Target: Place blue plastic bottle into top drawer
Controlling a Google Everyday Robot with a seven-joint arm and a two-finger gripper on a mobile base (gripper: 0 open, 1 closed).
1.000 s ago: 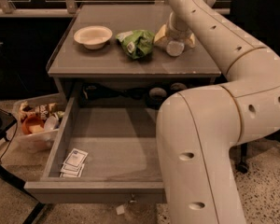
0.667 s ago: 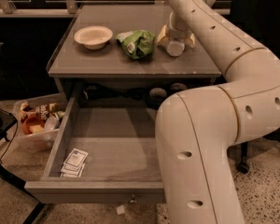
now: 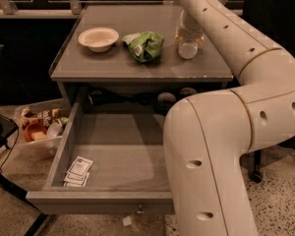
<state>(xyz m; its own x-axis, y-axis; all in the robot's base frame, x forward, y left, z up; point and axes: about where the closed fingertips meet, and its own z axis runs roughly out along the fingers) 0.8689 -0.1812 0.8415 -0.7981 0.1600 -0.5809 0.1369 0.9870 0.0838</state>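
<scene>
gripper (image 3: pixel 189 29) down over blue plastic bottle (image 3: pixel 188 47) on tabletop (image 3: pixel 137 23) beside green bag (image 3: pixel 145 45), grip state can't tell, top drawer (image 3: pixel 123 151) pulled open

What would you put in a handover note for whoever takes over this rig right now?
Hand: at the tabletop's right rear, right at the blue plastic bottle; grip not confirmable.
Bottle: over the grey tabletop, right of the green snack bag and the bowl.
Top drawer: pulled open, small packets in its front left corner.
Done: drawer open.
Left: secure the bottle, carry it over, set it in the drawer.
</scene>
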